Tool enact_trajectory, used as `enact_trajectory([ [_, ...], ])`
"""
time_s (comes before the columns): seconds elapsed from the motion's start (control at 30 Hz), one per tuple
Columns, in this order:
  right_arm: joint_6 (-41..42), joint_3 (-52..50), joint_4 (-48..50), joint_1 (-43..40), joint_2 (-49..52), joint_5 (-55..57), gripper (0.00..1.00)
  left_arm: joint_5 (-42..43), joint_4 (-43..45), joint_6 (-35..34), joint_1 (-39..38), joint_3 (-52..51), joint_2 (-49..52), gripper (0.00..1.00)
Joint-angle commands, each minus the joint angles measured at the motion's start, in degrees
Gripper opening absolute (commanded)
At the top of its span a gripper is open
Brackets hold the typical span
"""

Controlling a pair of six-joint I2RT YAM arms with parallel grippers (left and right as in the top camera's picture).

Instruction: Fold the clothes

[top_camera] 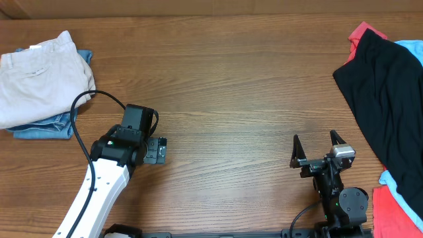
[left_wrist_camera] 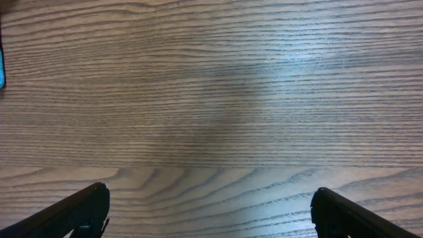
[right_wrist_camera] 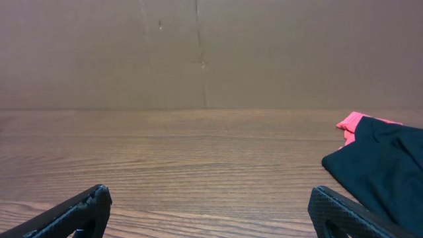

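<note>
Overall light: even and moderately bright in the overhead view, warm on the wooden table (top_camera: 231,79).
Shadows: soft-edged and faint, lying close under the left arm (top_camera: 99,188).
Glare: in the left wrist view a pale sheen washes out the wood grain toward 1 o'clock.
Right wrist view: dimmer and muted brown; the wall (right_wrist_camera: 198,53) looks flat and low in contrast.
Dark areas: the black garment (top_camera: 390,92) at 3 o'clock overhead loses detail, and its folds barely show.
Focus: the overhead view is sharp; the grain is crisp in the left wrist view, while the left gripper (left_wrist_camera: 210,195) has slightly soft, frame-cropped fingers at 7 and 5 o'clock.
</note>
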Motion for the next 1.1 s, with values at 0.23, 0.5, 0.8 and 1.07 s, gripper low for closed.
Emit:
enact_trajectory([
  [0.23,0.22,-0.59,0.35,-0.33,-0.57,-0.48,1.00,-2.56,0.09,-0.04,0.07,-0.24,-7.37,1.00],
  [0.5,0.22,-0.59,0.35,-0.33,-0.57,-0.48,1.00,1.55,2.54,-0.11,4.74,-4.87,-21.57,1.00],
  [0.8,0.22,-0.59,0.35,-0.33,-0.57,-0.48,1.00,11.45,15.56,2.29,11.37,-20.00,-40.35,1.00],
  [1.07,0.22,-0.59,0.35,-0.33,-0.57,-0.48,1.00,12.79,33.88,1.36,11.26,-34.67,-54.66,1.00],
])
